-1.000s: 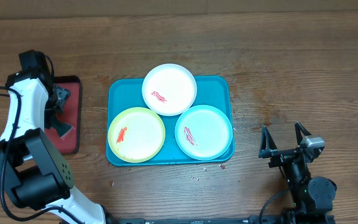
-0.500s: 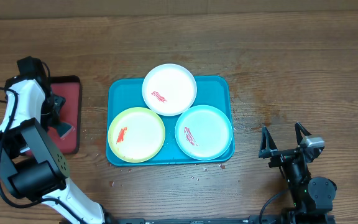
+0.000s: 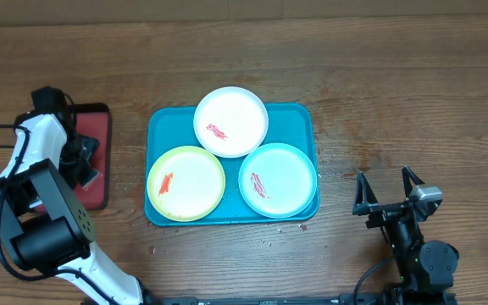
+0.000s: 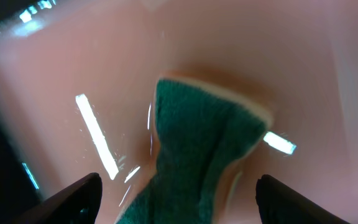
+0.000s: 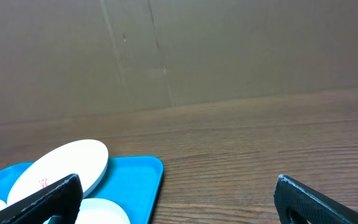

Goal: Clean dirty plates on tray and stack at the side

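On my overhead feed the large rectangular teal-blue plastic tray (image 3: 163, 123) sits in the middle of the frame on the brown wooden table (image 3: 396, 85). All three small round plastic plates are on it, each with a red smear on its white centre. The white-rimmed plate (image 3: 231, 121) is at the top, poking over the tray's upper rim and overlapping the edges of the other two. The yellow-green-rimmed plate (image 3: 185, 183) is at the lower left and the light-blue-rimmed plate (image 3: 278, 180) at the lower right.

At the left edge of the frame, well apart from the teal tray, I see the smaller dark-rimmed pink-red tray (image 3: 100, 135), with the left gripper (image 3: 80, 159) down over it. My left wrist feed shows a green sponge with a pale backing layer (image 4: 197, 143) lying on the glossy pink floor of that tray. The left gripper's jaws are spread wide, one fingertip (image 4: 73, 198) in each lower corner of the frame. The sponge lies between them with a gap on both sides, so I see nothing pinched.

The right gripper (image 3: 385, 191) sits at the lower right of the overhead frame, off the teal tray, with its jaws fully spread and nothing between them. Its wrist feed looks across the table, with the tray's corner and the white-rimmed plate at the lower left.
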